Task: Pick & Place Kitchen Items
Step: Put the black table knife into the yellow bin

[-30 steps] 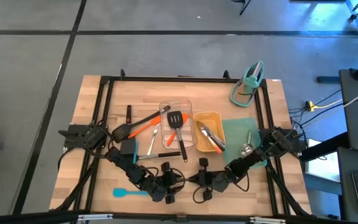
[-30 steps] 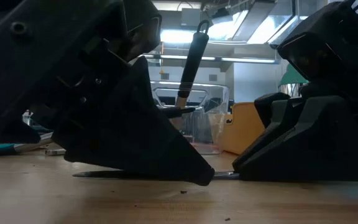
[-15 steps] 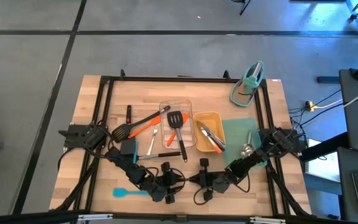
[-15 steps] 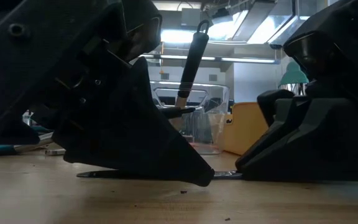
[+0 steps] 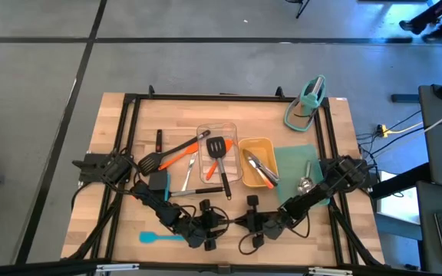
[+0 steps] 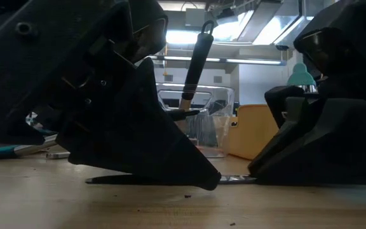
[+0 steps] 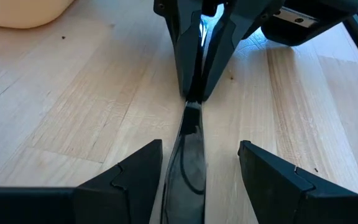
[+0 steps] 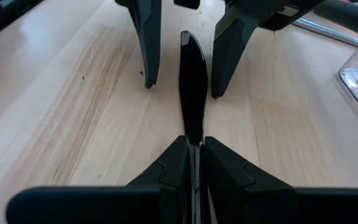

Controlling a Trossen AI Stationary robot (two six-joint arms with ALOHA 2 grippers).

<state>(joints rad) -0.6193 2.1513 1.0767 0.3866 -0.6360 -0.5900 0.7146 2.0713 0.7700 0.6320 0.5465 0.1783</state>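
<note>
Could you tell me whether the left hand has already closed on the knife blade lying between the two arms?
No: the left hand stands open, its fingers apart on either side of the knife blade.

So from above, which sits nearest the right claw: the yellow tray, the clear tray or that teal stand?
Measured from the right gripper, at the table's front middle:
1. Yellow rectangular tray, just behind it.
2. Clear plastic tray, behind and leftward.
3. Teal stand, far right corner.

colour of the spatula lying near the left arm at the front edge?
Blue spatula; shows best in the high view.
</note>
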